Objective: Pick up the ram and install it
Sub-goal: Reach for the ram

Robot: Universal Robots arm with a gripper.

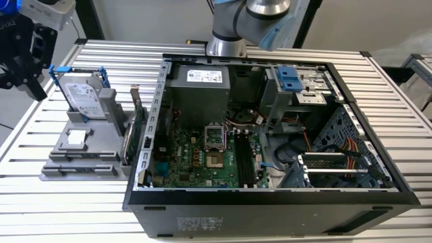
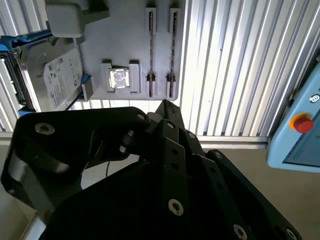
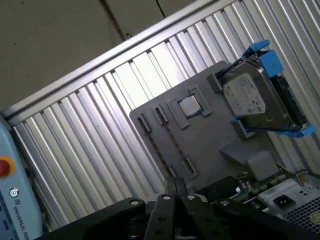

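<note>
Gripper (image 2: 165, 106) links sit right up at the lens in both wrist views. Fingertips look pressed together w/ nothing btwn them, so closed and empty as far as I can judge. Below the hand and just ahead lies the grey holder (image 2: 125, 40), w/ a hard drive (image 2: 55, 75) in a blue frame at one end, a small square chip (image 2: 120, 78) mid-way, and two long slots (image 2: 150, 50) nearest the fingertips. Both slots read as thin lines, so I can't tell if the ram stick stands edge-on in one or if they're bare, and I can't pick it out for sure elsewhere. On the holder's far side from the hand stands a green card (image 3: 260, 186), then the open computer case (image 1: 159, 126), well apart from the fingers. Handling, prob: light, stiff, thin board but fragile; chips and contact edge shouldn't get scraped. Best hold: across the two flat faces near mid-length, by the top edge, kept upright so it doesn't twist or slip
</note>
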